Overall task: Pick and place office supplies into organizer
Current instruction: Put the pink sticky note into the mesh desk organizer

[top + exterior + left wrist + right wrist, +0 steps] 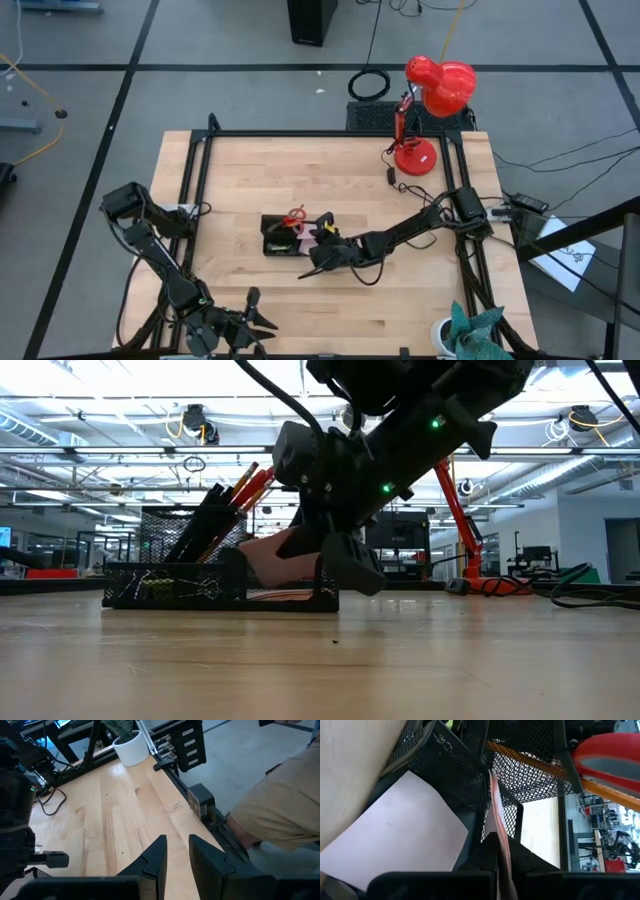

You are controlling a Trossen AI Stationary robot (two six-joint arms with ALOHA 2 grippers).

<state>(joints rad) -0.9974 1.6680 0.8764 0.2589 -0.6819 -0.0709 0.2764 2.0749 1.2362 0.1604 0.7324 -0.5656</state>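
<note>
The black mesh organizer stands mid-table. Red-handled scissors, an orange pencil and black pens stick up out of its taller compartment. The pale pink note pad is tilted over the shallow compartment, and my right gripper is shut on it at the organizer's right end. A pink face of the pad shows inside the mesh wall. My left gripper waits open near the table's near edge, with nothing between its fingers. My right gripper pinches a thin pink edge of the note pad between its two fingers. It comes from the table's right side, slanting downward. The pad is tilted, with its lower part inside the organizer's shallow compartment; one sheet or several, I cannot tell.
A red desk lamp stands at the table's far right corner, with cables beside it. A white plant pot sits at the near right corner. A person in tan clothing is beside the table's near edge. Bare wood lies around the organizer.
</note>
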